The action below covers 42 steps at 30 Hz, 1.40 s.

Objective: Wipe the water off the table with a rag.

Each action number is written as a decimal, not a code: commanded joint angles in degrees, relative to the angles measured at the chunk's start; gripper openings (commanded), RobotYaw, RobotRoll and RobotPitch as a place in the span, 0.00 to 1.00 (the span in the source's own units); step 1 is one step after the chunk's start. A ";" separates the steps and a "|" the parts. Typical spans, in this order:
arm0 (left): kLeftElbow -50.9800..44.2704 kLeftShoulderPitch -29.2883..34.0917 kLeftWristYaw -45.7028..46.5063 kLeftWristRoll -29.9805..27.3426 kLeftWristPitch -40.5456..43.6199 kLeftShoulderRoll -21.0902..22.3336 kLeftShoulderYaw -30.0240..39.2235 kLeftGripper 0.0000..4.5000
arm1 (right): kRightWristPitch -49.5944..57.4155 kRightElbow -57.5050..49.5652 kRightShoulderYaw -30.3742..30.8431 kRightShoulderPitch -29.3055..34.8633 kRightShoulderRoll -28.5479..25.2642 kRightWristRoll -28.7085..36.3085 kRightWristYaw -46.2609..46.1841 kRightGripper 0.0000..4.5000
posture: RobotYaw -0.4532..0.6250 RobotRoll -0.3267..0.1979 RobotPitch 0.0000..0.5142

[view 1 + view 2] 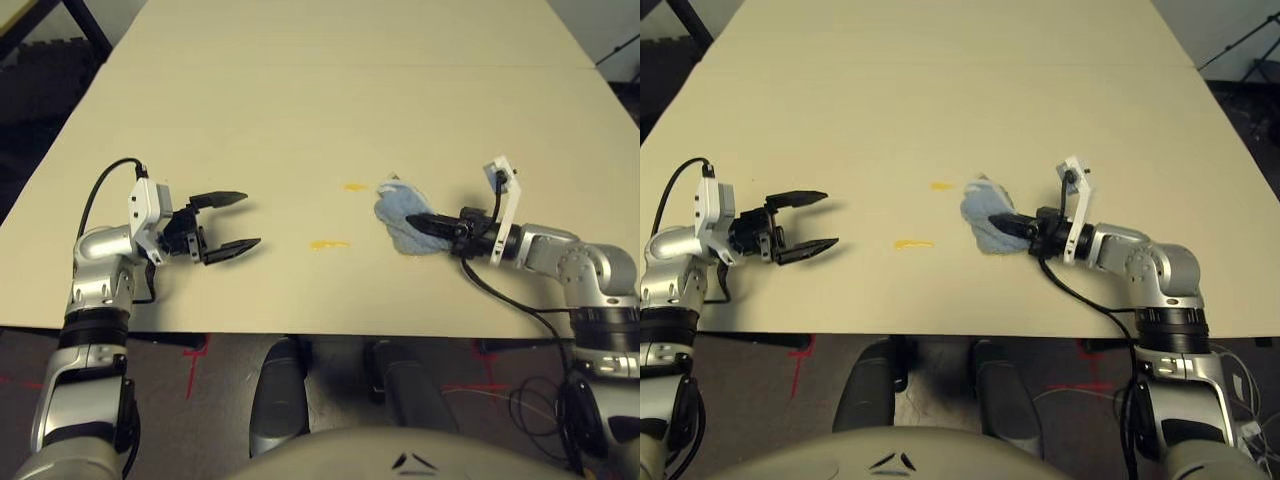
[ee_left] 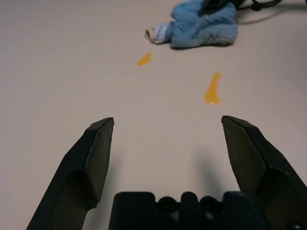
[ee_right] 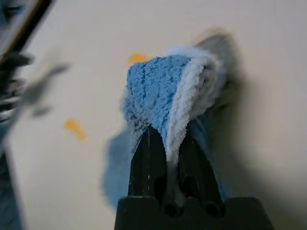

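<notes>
Wiping looks unstarted: right gripper (image 1: 428, 224) is clamped on the rag (image 1: 400, 212) right of centre, two amber water spots (image 1: 329, 244) remain on the tabletop (image 1: 320, 100); left gripper (image 1: 230, 222) gapes empty at left

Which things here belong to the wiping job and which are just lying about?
Part of the job:
- rag, pinched in the right end effector
- water: two amber spots beside the rag
- table

Just there:
- left end effector, open and holding nothing, apart from the spots
- black cables hanging below the table edge on the robot's right
</notes>
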 commanded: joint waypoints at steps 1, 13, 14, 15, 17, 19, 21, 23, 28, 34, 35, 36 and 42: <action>1.25 -0.36 -0.64 0.84 -0.52 -0.20 -0.74 1.00 | -3.78 5.77 -3.14 -2.32 -1.53 -2.42 -2.49 0.00 | 0.55 0.62 0.40; 2.62 -0.90 -0.21 1.32 -1.91 -0.82 -0.95 1.00 | -13.12 16.08 -4.99 -15.29 10.28 -3.49 -8.30 0.00 | 0.56 0.62 0.37; 2.61 -0.95 -0.11 1.36 -1.94 -0.86 -0.95 1.00 | -13.83 17.56 -4.61 -16.41 11.50 -4.02 -8.60 0.00 | 0.56 0.62 0.37; 2.62 -0.99 -0.05 1.38 -1.99 -0.88 -0.93 1.00 | -14.11 18.90 -3.94 -17.37 12.61 -4.68 -8.75 0.00 | 0.56 0.62 0.37; 2.41 -0.94 0.14 1.38 -2.00 -0.86 -0.82 1.00 | -15.21 22.52 -1.78 -19.19 14.80 -6.92 -9.02 0.00 | 0.58 0.62 0.37; 2.00 -0.72 0.32 1.29 -1.92 -0.77 -0.68 1.00 | -16.57 26.22 -0.01 -20.71 16.39 -9.10 -9.06 0.00 | 0.59 0.62 0.38; 1.34 -0.24 0.54 1.09 -1.78 -0.62 -0.48 1.00 | -18.05 30.22 1.46 -22.23 18.07 -10.94 -8.78 0.00 | 0.60 0.62 0.38; 0.60 0.36 0.76 0.89 -1.64 -0.50 -0.27 1.00 | -19.33 33.62 2.45 -23.63 19.73 -12.35 -8.15 0.00 | 0.61 0.62 0.38; -2.02 2.88 1.53 0.29 -1.12 -0.03 0.34 1.00 | -22.25 40.66 3.83 -27.62 25.37 -14.77 -6.23 0.00 | 0.64 0.62 0.38; -5.01 5.38 2.74 -0.08 -0.29 0.33 0.81 1.00 | -25.91 47.50 3.96 -32.15 31.81 -17.48 -5.16 0.00 | 0.67 0.62 0.40; -5.58 5.85 2.96 -0.16 -0.12 0.38 0.90 1.00 | -26.52 48.42 3.74 -32.70 32.48 -17.75 -5.31 0.00 | 0.68 0.62 0.40; -6.06 6.27 3.18 -0.25 0.02 0.46 0.97 1.00 | -27.14 49.35 3.46 -33.23 33.05 -17.97 -5.48 0.00 | 0.68 0.62 0.40; -7.53 7.93 3.87 -0.35 0.30 0.85 1.21 1.00 | -28.82 51.80 2.62 -34.38 33.68 -18.44 -4.99 0.00 | 0.68 0.62 0.41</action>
